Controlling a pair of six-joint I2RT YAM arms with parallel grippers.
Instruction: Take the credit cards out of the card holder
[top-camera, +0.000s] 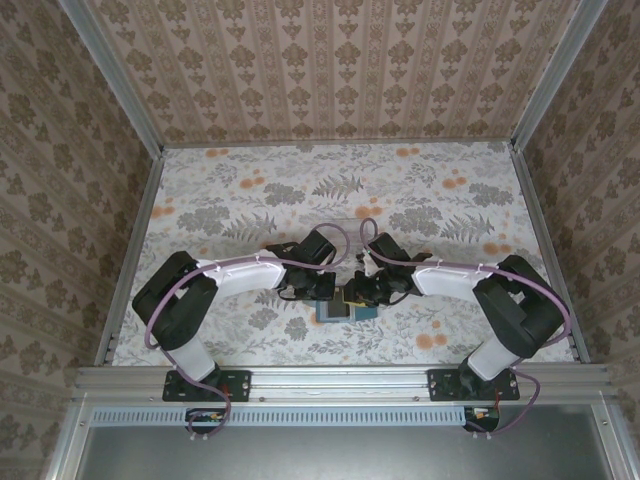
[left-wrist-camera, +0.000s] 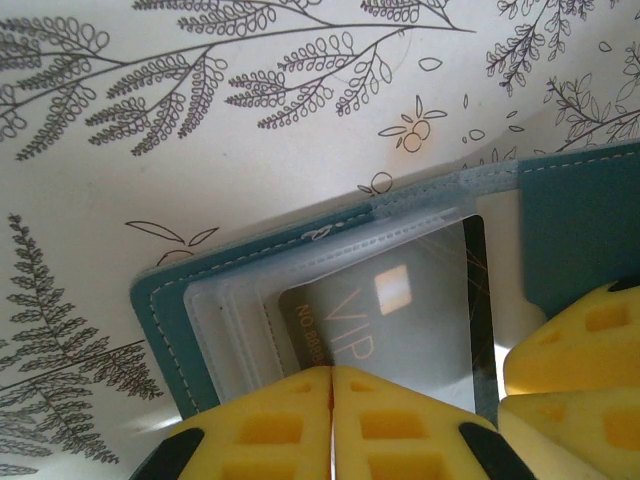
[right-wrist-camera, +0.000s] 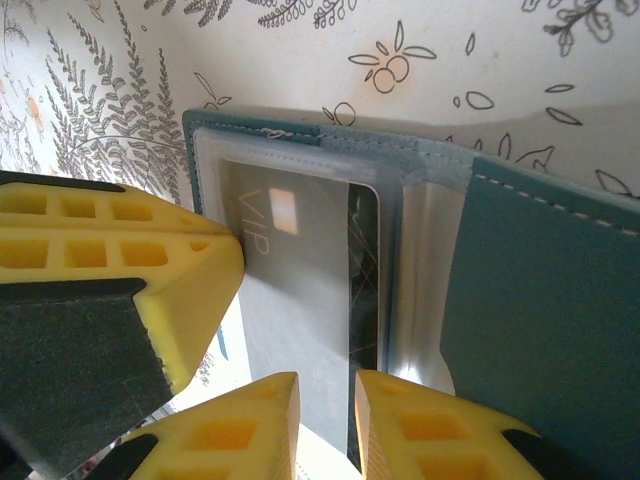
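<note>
flowered cloth covers the table (top-camera: 250, 190). the card holder (top-camera: 335, 312) lies open on it like a little book, so its inside faces up. both arms bend in toward the card holder, one from each side, so each can do its own job.

the left gripper (left-wrist-camera: 331, 420) sits at the card holder's left panel. its yellow pads are pressed tight together with nothing seen between them. it looks like it leans on that panel to stop the card holder from sliding.

the right gripper (right-wrist-camera: 327, 430) hangs over the near end of the same panel, its two pads a little apart.

a clear sleeve (left-wrist-camera: 240, 310) is sewn inside the card holder. a credit card (left-wrist-camera: 400, 320) with "vip" on it is tucked in the sleeve. the card's near end runs into the gap of the right gripper. whether those pads nip the card or just wait around it cannot be told.

the plan seems to be that one claw holds the card holder down and the other pulls the card out toward its near side.
</note>
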